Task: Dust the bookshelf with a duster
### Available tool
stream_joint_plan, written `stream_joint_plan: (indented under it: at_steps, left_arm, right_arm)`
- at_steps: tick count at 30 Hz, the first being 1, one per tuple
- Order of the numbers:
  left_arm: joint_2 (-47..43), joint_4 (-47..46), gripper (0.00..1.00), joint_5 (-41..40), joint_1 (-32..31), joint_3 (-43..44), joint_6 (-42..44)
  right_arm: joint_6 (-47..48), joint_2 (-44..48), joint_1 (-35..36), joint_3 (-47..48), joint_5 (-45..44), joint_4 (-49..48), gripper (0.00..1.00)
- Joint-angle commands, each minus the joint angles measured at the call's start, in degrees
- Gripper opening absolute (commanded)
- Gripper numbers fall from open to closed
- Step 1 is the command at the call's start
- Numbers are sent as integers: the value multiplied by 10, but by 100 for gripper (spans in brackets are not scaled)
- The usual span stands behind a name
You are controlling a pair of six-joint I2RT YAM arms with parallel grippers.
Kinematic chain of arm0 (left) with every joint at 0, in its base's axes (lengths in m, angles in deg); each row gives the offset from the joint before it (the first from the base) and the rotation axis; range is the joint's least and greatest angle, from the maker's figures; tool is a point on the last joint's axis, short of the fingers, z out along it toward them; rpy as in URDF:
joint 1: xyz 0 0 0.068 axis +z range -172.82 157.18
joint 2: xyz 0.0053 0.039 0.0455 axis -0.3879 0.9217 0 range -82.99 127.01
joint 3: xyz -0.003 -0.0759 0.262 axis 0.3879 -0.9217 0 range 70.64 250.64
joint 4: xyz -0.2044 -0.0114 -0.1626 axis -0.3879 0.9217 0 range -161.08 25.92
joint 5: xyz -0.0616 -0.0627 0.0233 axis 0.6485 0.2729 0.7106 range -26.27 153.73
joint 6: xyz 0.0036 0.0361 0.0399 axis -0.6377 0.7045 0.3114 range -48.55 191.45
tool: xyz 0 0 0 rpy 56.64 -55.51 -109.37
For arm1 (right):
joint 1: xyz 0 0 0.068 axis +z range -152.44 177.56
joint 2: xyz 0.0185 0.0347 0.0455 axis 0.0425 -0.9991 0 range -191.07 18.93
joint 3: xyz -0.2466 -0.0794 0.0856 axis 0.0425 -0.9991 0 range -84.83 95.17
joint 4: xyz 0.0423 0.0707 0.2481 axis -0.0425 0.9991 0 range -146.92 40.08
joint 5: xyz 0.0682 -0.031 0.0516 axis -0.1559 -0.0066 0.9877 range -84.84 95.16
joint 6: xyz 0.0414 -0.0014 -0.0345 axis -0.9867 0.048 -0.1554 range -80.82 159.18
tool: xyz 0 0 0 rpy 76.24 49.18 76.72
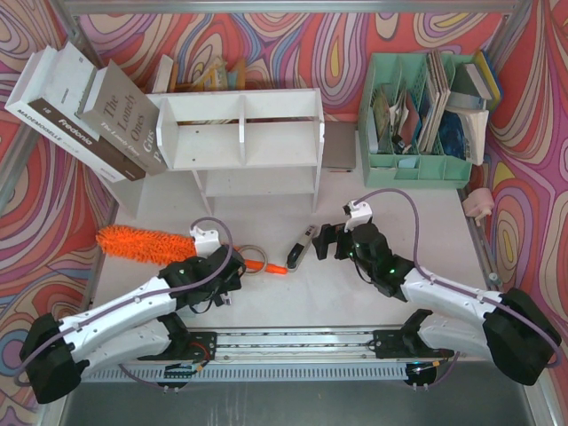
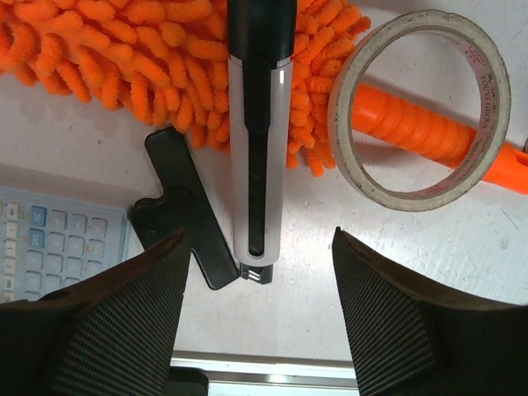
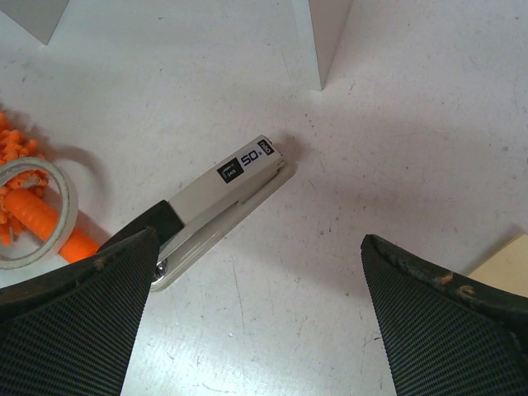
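The bookshelf [image 1: 240, 133] is a white two-tier unit at the back middle of the table; one of its feet [image 3: 330, 41] shows in the right wrist view. The orange fluffy duster [image 1: 146, 241] lies flat in front of it, left of centre, handle pointing right. My left gripper [image 1: 226, 271] hangs just in front of the fluff's right end, open. In the left wrist view the duster [image 2: 124, 58] lies beyond my left gripper [image 2: 260, 239], whose jaws hold nothing. My right gripper [image 1: 330, 241] [image 3: 256, 239] is open over bare table, right of the duster's handle [image 3: 49, 223].
A tape roll [image 2: 417, 107] rings the duster's handle [image 2: 421, 132]. A black-and-white cutter [image 2: 260, 140] lies across the duster's fluff, beside a black piece [image 2: 186, 206] and a calculator [image 2: 49, 247]. A stapler [image 3: 223, 194] lies by my right gripper. Books [image 1: 80, 106] lean back left; a green organiser [image 1: 417, 115] stands back right.
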Motion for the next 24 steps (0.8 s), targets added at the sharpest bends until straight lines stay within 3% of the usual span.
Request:
stream_joint_plan:
  at_steps: [1,24]
  left_arm:
    - [17,-39,66,-13,-2,-17,15]
    - [91,-109,53,-25,22,-51,36]
  right_arm:
    - [7,-5,4,-4,-8,-22,97]
    - [5,-31,4,4,-3,-26,97]
